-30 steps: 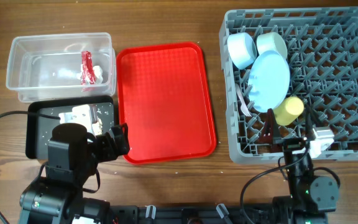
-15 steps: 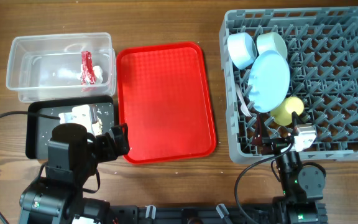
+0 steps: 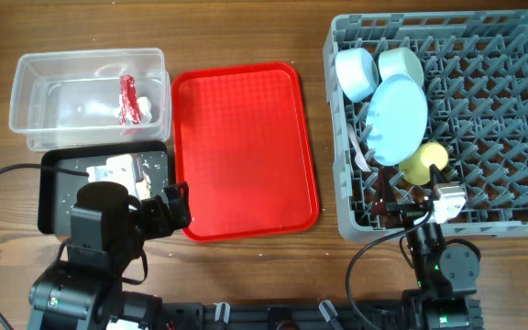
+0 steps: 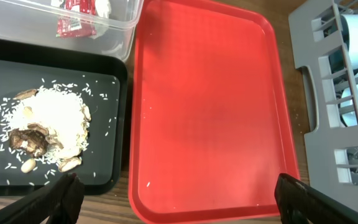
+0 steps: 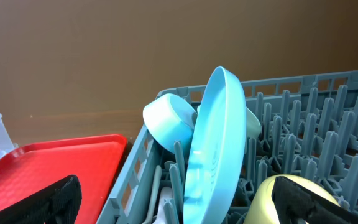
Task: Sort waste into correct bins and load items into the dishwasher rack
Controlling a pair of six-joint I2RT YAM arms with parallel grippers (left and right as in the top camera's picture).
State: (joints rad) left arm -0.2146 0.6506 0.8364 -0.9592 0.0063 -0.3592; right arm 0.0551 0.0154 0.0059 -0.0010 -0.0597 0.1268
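Note:
The red sachet wrapper [image 3: 128, 99] and the white scrap [image 3: 145, 108] lie in the clear tub [image 3: 26, 73]. Crumbly food leftovers [image 4: 48, 124] sit on the black tray [image 3: 58, 197]. In the grey rack [image 3: 502, 137] stand the pale blue plate [image 3: 397, 117], blue bowl [image 3: 356, 73] and green bowl [image 3: 400, 62]. The yellow cup [image 3: 424, 163] and white cutlery [image 3: 360, 151] are in it too. My left gripper [image 4: 179, 205] is open and empty at the red tray's left edge. My right gripper [image 5: 176, 205] is open at the rack's front wall, with the cup [image 5: 278, 199] just ahead of its right finger.
The red serving tray [image 3: 241, 147] lies between the bins and the rack, bare but for a few rice grains. The rack's right half holds only upright pegs. Cables run along the table's front edge beside both arm bases.
My right arm has moved down, close to the yellow cup, which stays in the rack. The left arm has not moved.

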